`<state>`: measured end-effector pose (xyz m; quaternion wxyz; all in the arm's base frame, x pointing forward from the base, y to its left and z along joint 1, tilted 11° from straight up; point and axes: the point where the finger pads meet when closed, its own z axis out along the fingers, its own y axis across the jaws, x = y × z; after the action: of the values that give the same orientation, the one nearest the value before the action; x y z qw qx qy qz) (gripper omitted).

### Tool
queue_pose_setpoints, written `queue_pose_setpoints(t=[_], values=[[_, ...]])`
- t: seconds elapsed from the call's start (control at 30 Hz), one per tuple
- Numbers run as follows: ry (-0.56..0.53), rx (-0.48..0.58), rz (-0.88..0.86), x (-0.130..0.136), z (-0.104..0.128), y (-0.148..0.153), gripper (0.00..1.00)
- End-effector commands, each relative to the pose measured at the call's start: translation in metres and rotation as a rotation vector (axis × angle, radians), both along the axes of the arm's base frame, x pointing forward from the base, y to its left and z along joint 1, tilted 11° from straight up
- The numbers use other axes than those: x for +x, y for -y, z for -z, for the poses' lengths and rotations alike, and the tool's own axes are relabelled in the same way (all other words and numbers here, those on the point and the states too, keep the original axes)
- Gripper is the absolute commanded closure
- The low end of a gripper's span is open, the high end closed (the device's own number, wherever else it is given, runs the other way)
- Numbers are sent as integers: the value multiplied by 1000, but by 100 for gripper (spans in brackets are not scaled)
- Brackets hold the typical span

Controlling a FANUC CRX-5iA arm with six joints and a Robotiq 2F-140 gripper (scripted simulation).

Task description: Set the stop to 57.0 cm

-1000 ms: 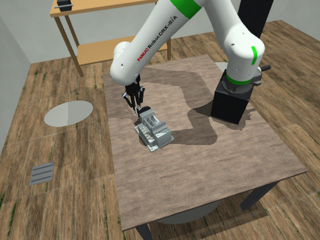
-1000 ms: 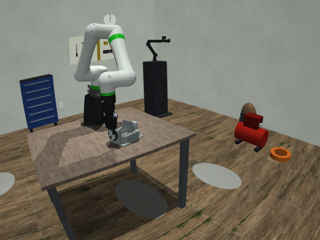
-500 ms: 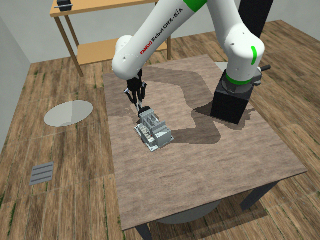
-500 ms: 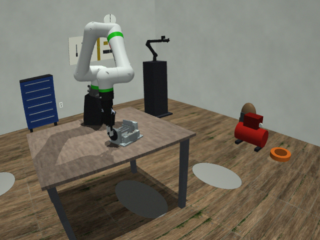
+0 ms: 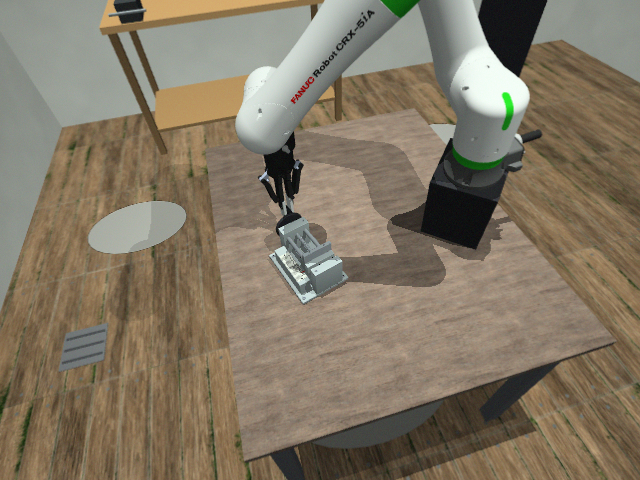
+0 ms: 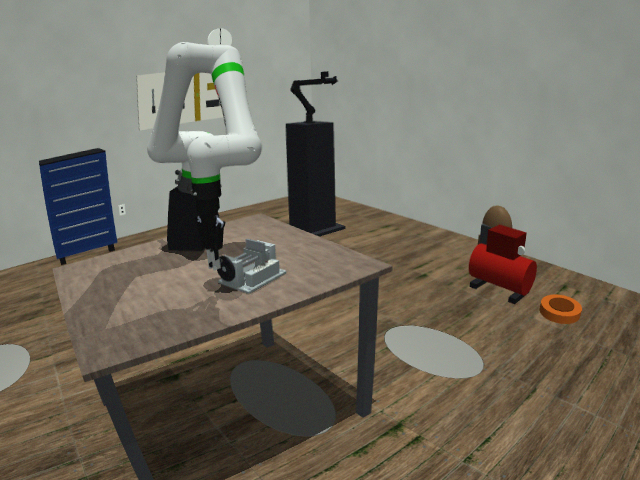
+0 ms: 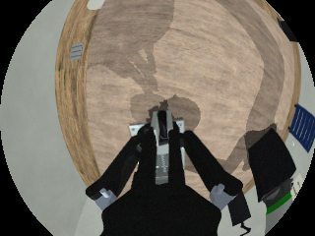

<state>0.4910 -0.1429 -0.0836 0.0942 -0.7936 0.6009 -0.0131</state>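
While gripping the black handwheel point(image 5: 289, 221), the end effector point(image 5: 283, 207) is clenched.

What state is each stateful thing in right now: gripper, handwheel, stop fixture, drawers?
Gripper: shut on the handwheel.
Handwheel: gripped, not released.
Stop fixture: flat on the table; scale reading too small to tell.
Blue drawer cabinet: all drawers closed.

grey walls, wood floor, blue drawer cabinet point(image 6: 77, 201), red compressor point(image 6: 501, 266).
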Motion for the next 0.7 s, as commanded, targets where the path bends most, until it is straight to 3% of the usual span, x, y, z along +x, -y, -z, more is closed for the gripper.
queue_pose_setpoints(t=[0.0,0.67], values=[[1,0,0,-5,4,1,96],[1,0,0,-9,41,-1,96]])
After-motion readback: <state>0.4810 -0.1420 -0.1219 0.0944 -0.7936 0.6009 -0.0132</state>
